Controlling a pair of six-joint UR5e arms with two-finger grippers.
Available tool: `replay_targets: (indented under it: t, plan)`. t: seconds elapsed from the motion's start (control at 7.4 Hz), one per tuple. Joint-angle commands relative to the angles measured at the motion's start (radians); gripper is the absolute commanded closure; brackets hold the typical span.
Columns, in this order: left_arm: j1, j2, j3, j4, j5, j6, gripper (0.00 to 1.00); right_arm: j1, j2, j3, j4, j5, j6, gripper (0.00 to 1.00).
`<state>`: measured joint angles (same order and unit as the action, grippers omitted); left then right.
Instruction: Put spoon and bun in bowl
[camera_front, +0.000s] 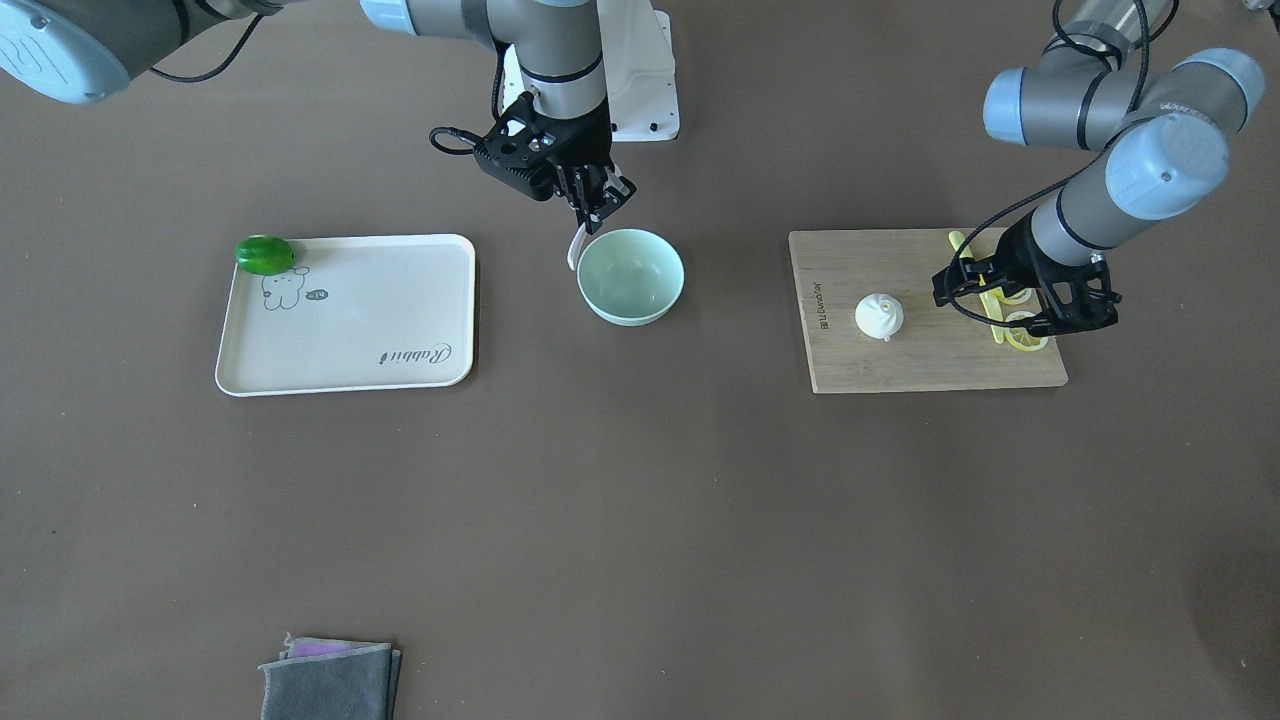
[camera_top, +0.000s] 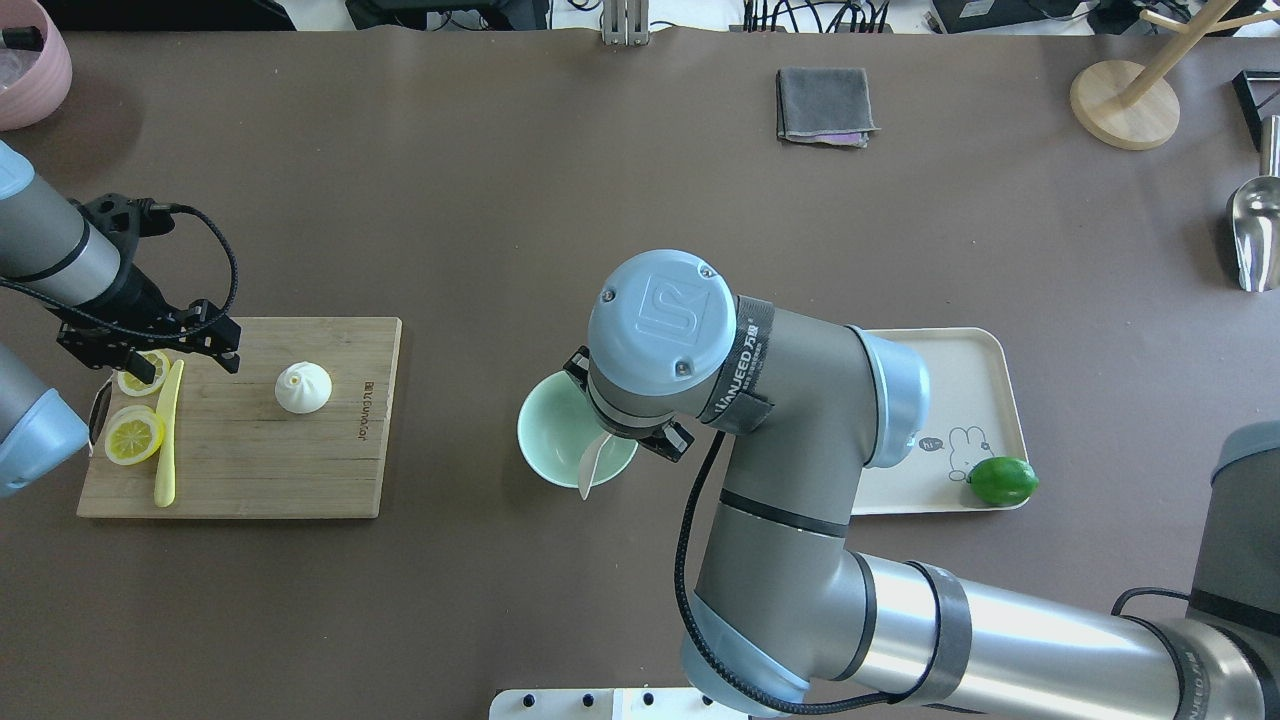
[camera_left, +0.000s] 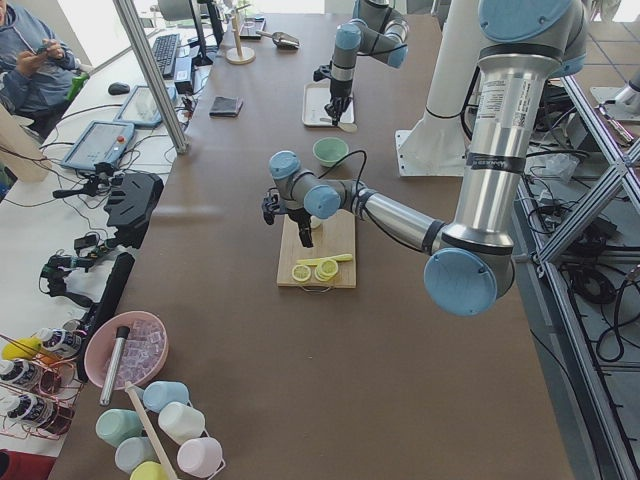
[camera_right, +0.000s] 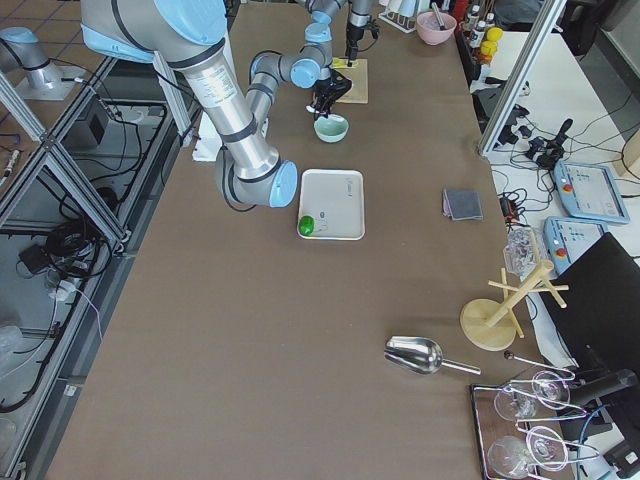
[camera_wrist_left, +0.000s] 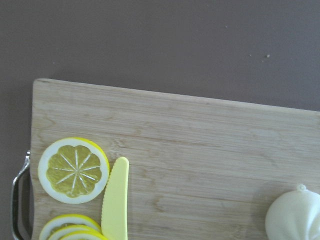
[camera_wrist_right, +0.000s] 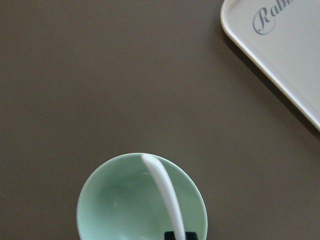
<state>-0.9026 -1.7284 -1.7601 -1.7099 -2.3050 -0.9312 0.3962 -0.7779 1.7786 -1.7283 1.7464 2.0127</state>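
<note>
My right gripper (camera_front: 598, 214) is shut on the white spoon (camera_front: 577, 247), which hangs tilted over the robot-side rim of the mint-green bowl (camera_front: 632, 282). In the right wrist view the spoon (camera_wrist_right: 163, 194) runs across the bowl (camera_wrist_right: 115, 207) from a fingertip (camera_wrist_right: 180, 235). The overhead view shows the spoon (camera_top: 591, 467) at the bowl's (camera_top: 553, 432) near edge, under my wrist. The white bun (camera_front: 879, 316) sits on the wooden cutting board (camera_front: 930, 365). My left gripper (camera_front: 1022, 312) hovers over the board's lemon end, beside the bun (camera_top: 303, 388), and looks open and empty.
Lemon slices (camera_top: 134, 436) and a yellow plastic knife (camera_top: 167, 440) lie on the board. A cream tray (camera_front: 350, 345) with a green lime (camera_front: 264, 254) at its corner lies beside the bowl. A folded grey cloth (camera_front: 330, 680) lies at the far edge.
</note>
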Motion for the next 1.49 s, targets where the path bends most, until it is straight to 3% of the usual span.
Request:
replay_targets:
  t: [0.0,0.27,0.54,0.68,0.81,1.22,1.35]
  plan:
    - [0.036,-0.054,-0.004,0.003,0.002,-0.113,0.02,-0.014,0.049,-0.095,0.004,-0.097,0.05,1.0]
    - [0.04,-0.051,-0.03,0.003,0.001,-0.127,0.02,-0.011,0.049,-0.14,0.044,-0.163,0.105,1.0]
    - [0.073,-0.051,-0.047,0.001,0.004,-0.19,0.02,-0.011,0.049,-0.157,0.059,-0.169,0.142,1.0]
    - [0.088,-0.051,-0.05,0.001,0.006,-0.192,0.02,-0.01,0.048,-0.159,0.061,-0.172,0.153,0.77]
    - [0.117,-0.051,-0.048,0.001,0.01,-0.213,0.02,-0.008,0.045,-0.157,0.07,-0.172,0.158,0.01]
    - [0.166,-0.091,0.006,-0.005,0.079,-0.213,0.03,0.021,0.036,-0.137,0.068,-0.153,0.14,0.0]
    - [0.171,-0.109,0.027,-0.004,0.079,-0.213,0.13,0.021,-0.001,-0.095,0.07,-0.15,0.126,0.0]
